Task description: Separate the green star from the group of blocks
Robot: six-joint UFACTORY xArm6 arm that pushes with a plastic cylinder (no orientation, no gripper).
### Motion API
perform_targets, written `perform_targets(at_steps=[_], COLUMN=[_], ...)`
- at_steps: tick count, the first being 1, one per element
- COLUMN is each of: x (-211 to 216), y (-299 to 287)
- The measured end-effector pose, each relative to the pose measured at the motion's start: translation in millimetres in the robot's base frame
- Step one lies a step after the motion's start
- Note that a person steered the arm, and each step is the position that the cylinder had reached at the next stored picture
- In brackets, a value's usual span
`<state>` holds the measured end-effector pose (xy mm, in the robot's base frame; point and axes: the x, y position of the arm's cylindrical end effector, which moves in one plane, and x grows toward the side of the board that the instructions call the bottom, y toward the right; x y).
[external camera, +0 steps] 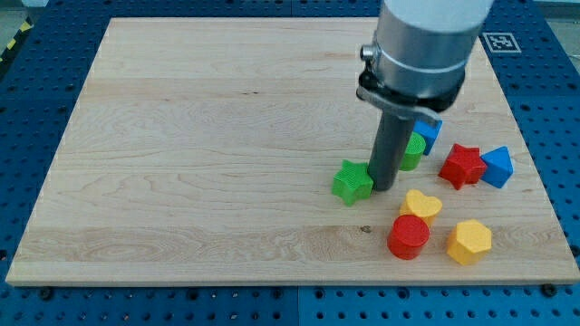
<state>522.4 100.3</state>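
The green star (352,182) lies on the wooden board (199,136), right of centre. My tip (384,187) stands right at the star's right side, touching or nearly touching it. Just right of the rod is a green block (413,152), partly hidden by it, and a blue block (427,132) behind that. Further right are a red star (462,166) and a blue block (497,167). Below them lie a yellow heart (421,206), a red cylinder (408,237) and a yellow hexagon (468,242).
The board's right edge runs close behind the blue block and yellow hexagon. A blue perforated table (36,109) surrounds the board. The arm's grey body (421,45) hangs over the board's upper right.
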Motion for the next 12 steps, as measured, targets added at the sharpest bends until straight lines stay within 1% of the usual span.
perform_targets(at_steps=[1, 2, 4, 8, 10, 11, 12], x=[9.7, 9.7, 5.3, 12.4, 13.9, -4.8, -37.5], y=[0.0, -5.0, -75.6, -136.3, -148.5, -160.2, -172.0])
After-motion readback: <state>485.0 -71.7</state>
